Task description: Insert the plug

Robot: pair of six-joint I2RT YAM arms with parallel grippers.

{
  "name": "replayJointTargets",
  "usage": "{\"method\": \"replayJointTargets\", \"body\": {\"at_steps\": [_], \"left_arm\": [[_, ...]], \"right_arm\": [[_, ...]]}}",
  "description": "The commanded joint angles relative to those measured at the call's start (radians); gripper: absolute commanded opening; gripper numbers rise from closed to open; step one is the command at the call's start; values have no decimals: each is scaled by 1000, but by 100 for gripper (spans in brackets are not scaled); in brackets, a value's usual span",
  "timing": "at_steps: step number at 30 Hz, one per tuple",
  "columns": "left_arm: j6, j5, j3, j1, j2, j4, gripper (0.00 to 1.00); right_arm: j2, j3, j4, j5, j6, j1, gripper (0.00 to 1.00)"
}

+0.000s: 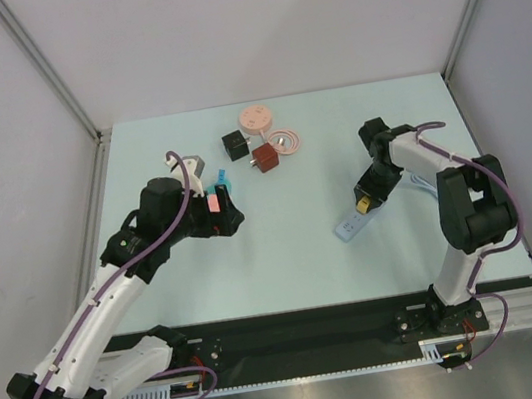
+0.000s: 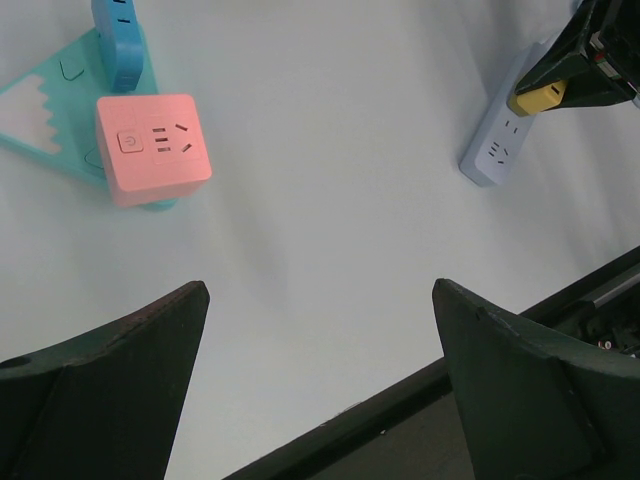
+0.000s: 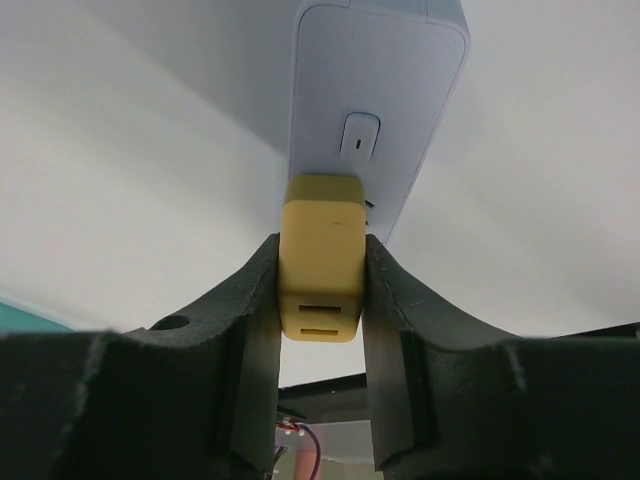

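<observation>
Right gripper (image 3: 320,262) clamps the yellow plug (image 3: 320,235) against the pale power strip (image 3: 385,80), right on the bench (image 1: 295,256); prong seating is hidden, so pushing home and letting go likely remain. Left gripper (image 2: 320,300) gapes, holding nothing

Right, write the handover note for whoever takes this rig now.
Left gripper: open, empty, hanging over the table near the pink cube.
Right gripper: shut on the plug.
Things: the plug is against the face of the strip, just below its button.
Done: plug picked up and brought to the strip.
Left: the views do not show whether the plug is fully seated. Probably press it home, then release.
</observation>
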Motion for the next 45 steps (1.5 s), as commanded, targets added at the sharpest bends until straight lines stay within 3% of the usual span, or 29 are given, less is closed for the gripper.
{"method": "replayJointTargets", "body": {"at_steps": [1,13,15,16,17,22,29,36,39,42,43,45], "left_arm": [[-2,-17,5,4,-18,16,100],[1,-40,-1,4,-28,17,100],[1,-45,-2,5,-28,16,100],[2,-49,-2,5,-31,16,100],[2,-55,-2,5,-34,16,100],[2,-68,-5,8,-35,16,100],[1,-68,-5,8,-26,17,100],[4,-71,-10,7,-9,17,100],[4,-78,-8,8,-3,17,100],[5,-74,-10,11,9,20,100],[5,-75,-10,13,12,23,100],[5,-78,-8,28,20,22,100]], "right_arm": [[166,-104,37,46,-56,16,0],[189,-17,15,65,-165,-24,0],[166,18,-5,66,-176,-30,13],[155,28,-11,63,-181,-33,31],[143,35,-11,59,-187,-35,40],[74,121,-55,92,-227,-41,72],[-56,138,-43,88,-306,-76,81],[-170,135,-46,57,-357,-75,78],[-221,126,-31,75,-371,-66,70],[-256,88,20,52,-391,-54,46],[-262,75,47,51,-395,-49,32],[-271,39,81,39,-402,-41,19]]}}
